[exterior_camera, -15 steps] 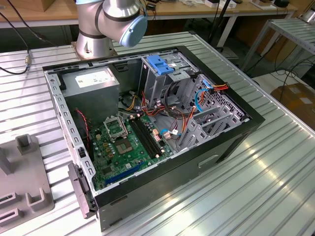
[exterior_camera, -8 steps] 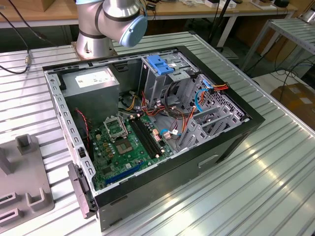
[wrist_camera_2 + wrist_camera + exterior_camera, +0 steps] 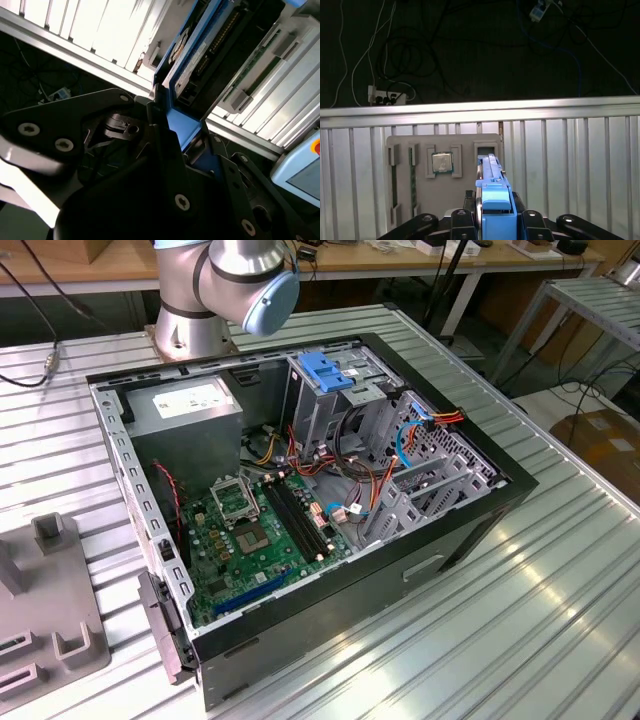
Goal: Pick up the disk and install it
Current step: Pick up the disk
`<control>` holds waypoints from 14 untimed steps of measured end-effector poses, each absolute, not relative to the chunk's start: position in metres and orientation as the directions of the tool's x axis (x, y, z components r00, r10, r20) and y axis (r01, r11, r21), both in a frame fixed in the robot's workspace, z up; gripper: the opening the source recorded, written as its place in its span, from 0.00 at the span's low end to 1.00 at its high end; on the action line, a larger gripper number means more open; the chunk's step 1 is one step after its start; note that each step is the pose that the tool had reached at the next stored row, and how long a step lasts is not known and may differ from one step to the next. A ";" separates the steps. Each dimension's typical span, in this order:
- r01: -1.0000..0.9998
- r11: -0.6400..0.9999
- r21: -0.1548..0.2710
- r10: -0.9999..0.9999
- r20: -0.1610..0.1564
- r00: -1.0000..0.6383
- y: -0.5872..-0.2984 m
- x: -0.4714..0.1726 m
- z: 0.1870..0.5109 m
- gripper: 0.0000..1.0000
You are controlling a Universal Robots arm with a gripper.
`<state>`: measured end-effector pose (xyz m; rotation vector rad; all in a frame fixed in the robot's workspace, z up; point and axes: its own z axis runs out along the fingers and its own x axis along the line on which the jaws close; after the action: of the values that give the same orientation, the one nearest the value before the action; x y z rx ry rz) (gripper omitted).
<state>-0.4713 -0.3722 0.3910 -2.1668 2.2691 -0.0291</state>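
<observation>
1. Surface: a ribbed silver aluminium counter [image 3: 520, 640]. Its slats catch glare toward the exterior view's right.
2. Exterior view's left: a moulded grey fixture plate [image 3: 50, 625] lies flat on the counter, with upright blocks on it.
3. Centre: an open black steel computer case [image 3: 470, 510] lies on its side with a green motherboard [image 3: 250, 530] exposed. A large grey box with a white sticker [image 3: 190, 405] sits in the far corner. A blue plastic clip [image 3: 325, 370] sits atop the metal cage. Behind the case stands the base of a silver-and-blue robot arm [image 3: 225, 280].
4. Exterior view's right: a brown cardboard box [image 3: 605, 435] sits on the floor past the counter edge. Wooden benches [image 3: 100, 265] run along the back of the room.
5. First wrist view: the black end effector [image 3: 494, 212] is clamped on the disk [image 3: 492, 185], a flat black metal hard drive in a blue plastic carrier frame, held edge-on. The disk is in front of the grey fixture plate, where a square silver processor chip [image 3: 442, 162] sits in a pocket. Cannot tell if the disk touches the plate.
6. Room below the counter: a dark floor with loose cables [image 3: 410, 60] and a white power strip [image 3: 387, 95].
</observation>
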 end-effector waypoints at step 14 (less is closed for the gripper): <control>-0.999 0.046 -0.016 -0.999 0.010 -0.046 -0.372 -0.471 0.411 0.37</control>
<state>-0.4713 -0.3722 0.4111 -2.1668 2.2691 -0.0290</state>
